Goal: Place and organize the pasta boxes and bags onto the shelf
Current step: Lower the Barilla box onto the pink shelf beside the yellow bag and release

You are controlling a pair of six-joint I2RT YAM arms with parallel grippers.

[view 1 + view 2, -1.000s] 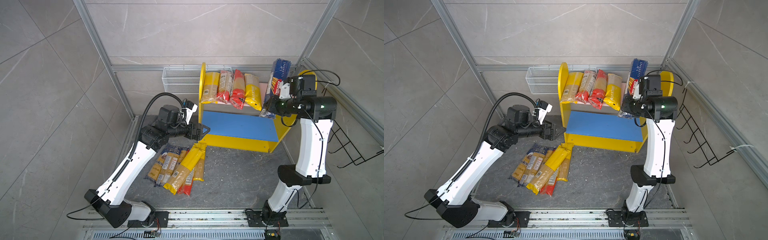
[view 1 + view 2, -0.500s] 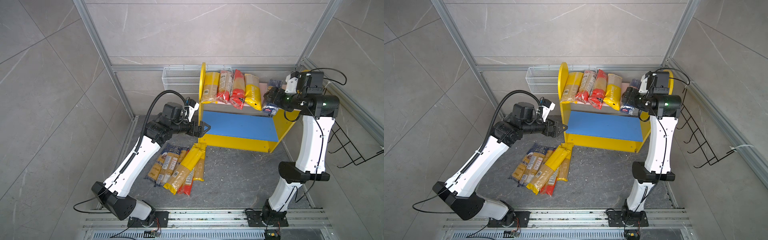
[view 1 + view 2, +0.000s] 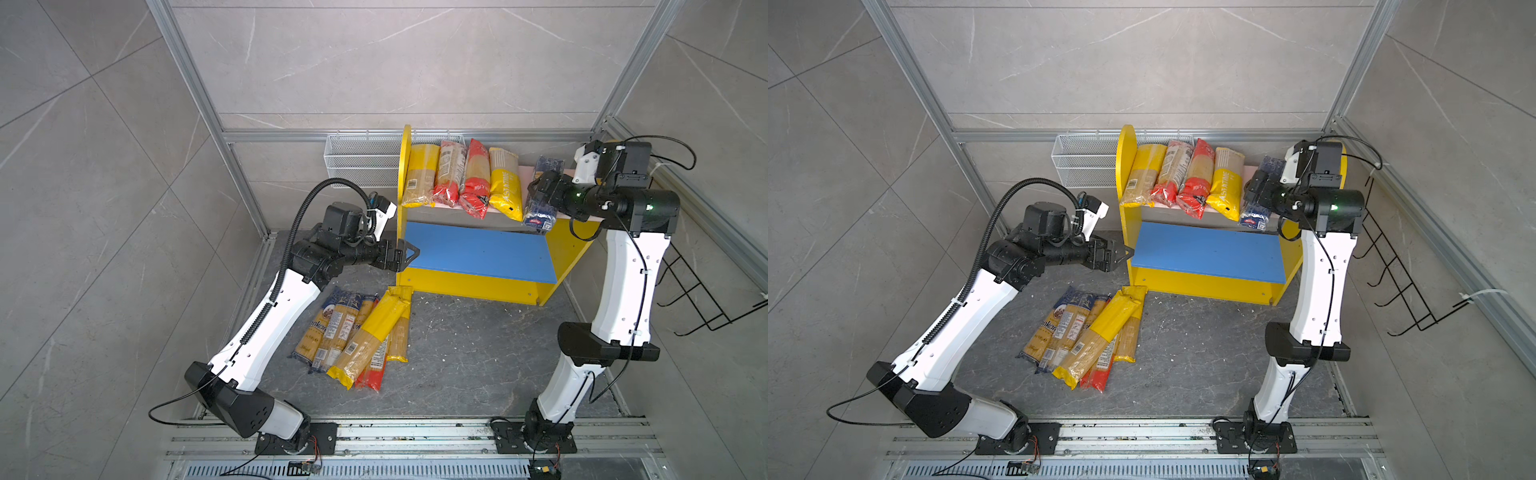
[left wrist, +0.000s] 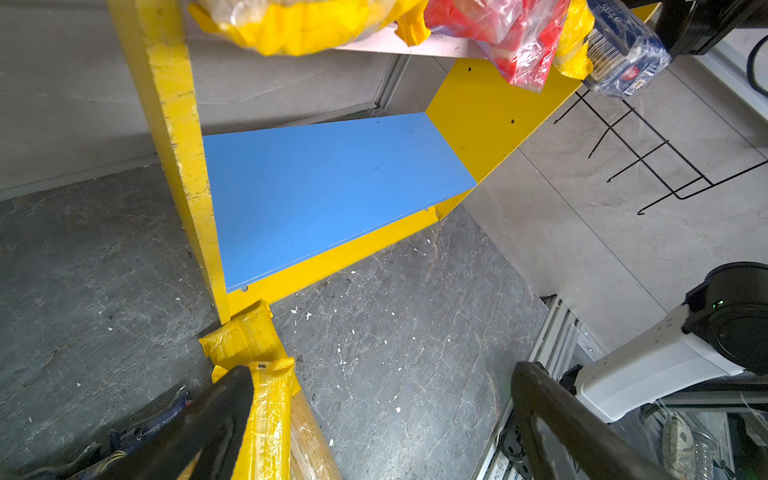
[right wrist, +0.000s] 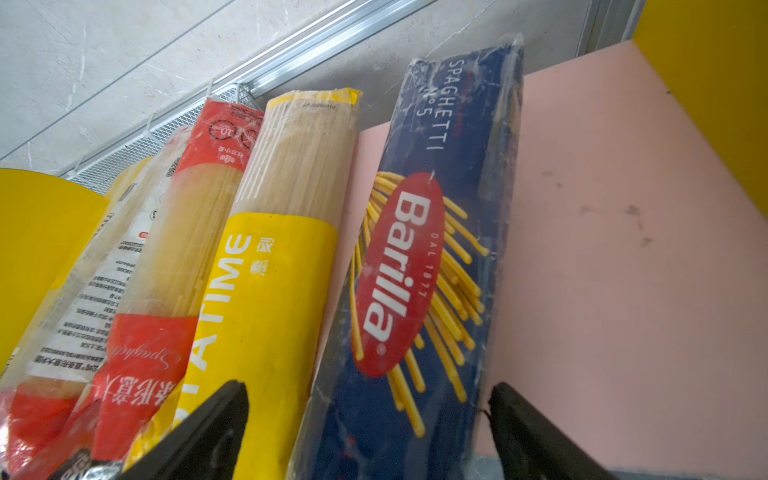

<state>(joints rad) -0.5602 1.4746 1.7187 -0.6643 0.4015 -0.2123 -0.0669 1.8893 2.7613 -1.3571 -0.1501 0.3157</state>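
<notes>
In a top view the shelf [image 3: 469, 286] stands at the back of the counter [image 3: 478, 353]. Its pink upper board [image 3: 524, 173] carries four packets [image 3: 465, 178] side by side from the left panel, and a dark blue packet [image 3: 539, 217] lies next in line, near them, with its front end overhanging the edge. The row looks meant to fill the board in order. The blue lower board [image 3: 478, 249] is bare, and a pile of packets [image 3: 361, 332] lies on the counter with one end touching the shelf's front corner. The right pincer [image 3: 537, 192] sits over the dark blue packet; the left pincer [image 3: 409, 254] hangs beside the shelf's left panel, above the pile. In the left wrist view its fingers [image 4: 224, 415] stand wide apart, holding nothing, with only the counter and a yellow packet [image 4: 249, 345] below. In the right wrist view the right pincer's fingers [image 5: 523, 424] are spread wide on either side of the dark blue packet, which lies flat on the pink upper board. One finger is over the yellow neighbour [image 5: 266, 291] and the other is just beside the packet's edge, so I judge the packet rests there on its own, not gripped.
</notes>
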